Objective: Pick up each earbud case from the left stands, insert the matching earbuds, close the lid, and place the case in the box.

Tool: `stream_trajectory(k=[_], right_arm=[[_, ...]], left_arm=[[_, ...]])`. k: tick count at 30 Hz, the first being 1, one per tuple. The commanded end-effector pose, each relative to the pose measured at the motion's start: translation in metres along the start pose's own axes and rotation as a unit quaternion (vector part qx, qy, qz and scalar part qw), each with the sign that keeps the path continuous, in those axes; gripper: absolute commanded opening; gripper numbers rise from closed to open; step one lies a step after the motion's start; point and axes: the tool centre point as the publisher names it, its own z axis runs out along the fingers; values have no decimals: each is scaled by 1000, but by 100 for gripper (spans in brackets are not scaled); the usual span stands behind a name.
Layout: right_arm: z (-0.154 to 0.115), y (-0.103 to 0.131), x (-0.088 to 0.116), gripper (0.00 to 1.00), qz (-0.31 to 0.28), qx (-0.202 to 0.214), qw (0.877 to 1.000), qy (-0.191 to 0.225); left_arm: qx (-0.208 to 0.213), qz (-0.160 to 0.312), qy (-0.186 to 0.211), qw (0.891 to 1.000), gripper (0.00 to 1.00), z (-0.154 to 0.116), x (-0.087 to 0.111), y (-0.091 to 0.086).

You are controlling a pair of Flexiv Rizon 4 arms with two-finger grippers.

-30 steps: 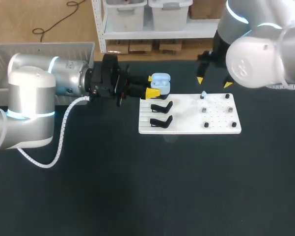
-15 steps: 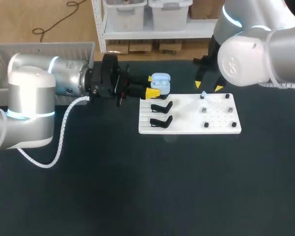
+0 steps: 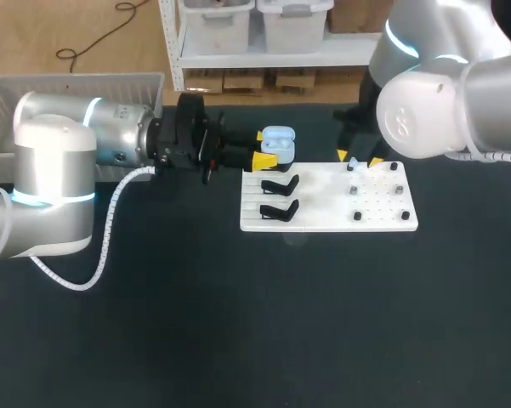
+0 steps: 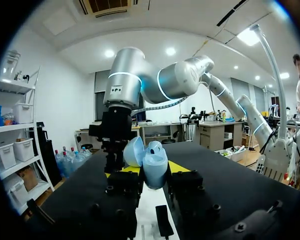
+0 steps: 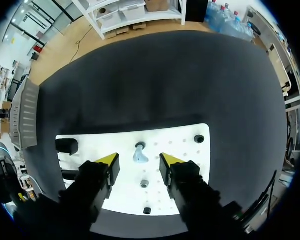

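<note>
A light blue earbud case [image 3: 278, 143] with its lid up sits in my left gripper [image 3: 264, 158], which is shut on it just off the back left corner of the white board [image 3: 327, 204]. The left wrist view shows the case [image 4: 154, 161] pinched between the yellow-tipped fingers [image 4: 177, 166]. My right gripper [image 3: 358, 158] hangs low over the board's back right part. In the right wrist view a pale blue earbud [image 5: 139, 155] stands on a peg between that gripper's [image 5: 139, 161] open fingers, with a gap on each side.
Two black stands [image 3: 279, 184] [image 3: 278, 208] without cases sit on the board's left half. Small black pegs [image 3: 356, 216] dot its right half. A grey slatted basket [image 3: 68, 85] stands at the table's back left. Bare dark tabletop lies in front of the board.
My right gripper has come down and shifted left onto the earbud's peg, and its fingers have drawn closer together. The left arm and the case have not moved.
</note>
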Motion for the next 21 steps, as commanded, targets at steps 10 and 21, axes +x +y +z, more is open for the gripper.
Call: stream_trajectory(k=[10, 21], right_arm=[[4, 0, -1, 45, 1, -2, 1000, -5], [7, -3, 2, 40, 9, -2, 1000, -7]], left_arm=[[-2, 1, 0, 1000, 0, 0, 0, -1], [-2, 1, 0, 1000, 0, 0, 0, -1]])
